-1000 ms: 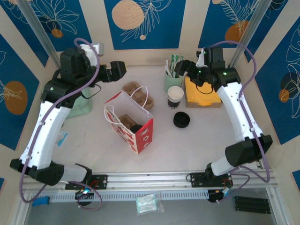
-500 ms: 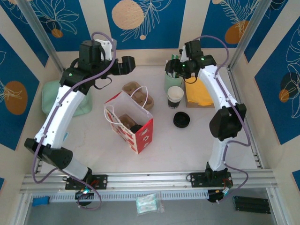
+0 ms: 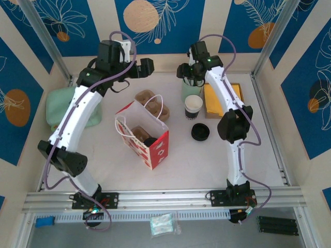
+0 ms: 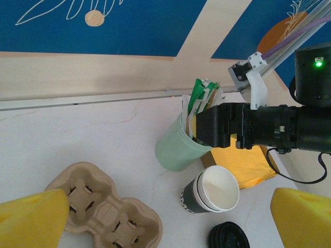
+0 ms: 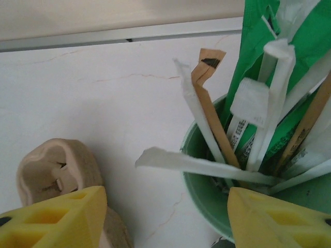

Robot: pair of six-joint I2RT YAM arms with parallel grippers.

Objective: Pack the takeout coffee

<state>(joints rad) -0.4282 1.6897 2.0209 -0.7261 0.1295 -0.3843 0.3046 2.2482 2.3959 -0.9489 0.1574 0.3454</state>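
The takeout coffee stands inside the red-and-white bag at the table's middle; its black lid shows in the bag's open top beside a brown carrier. My left gripper hangs open at the back, beyond the bag, with nothing between its yellow fingers. My right gripper is open over the rim of a green cup of straws and sticks. A white wrapped straw juts out of that cup between the fingers, unclamped.
A lidless cup and a loose black lid sit right of the bag. A cardboard carrier lies behind the bag. Yellow napkins lie at the back right, a green cloth at the left.
Both arms have stretched toward the back. The left gripper moved right and farther back. The right gripper swung left from the napkins to above the green cup.
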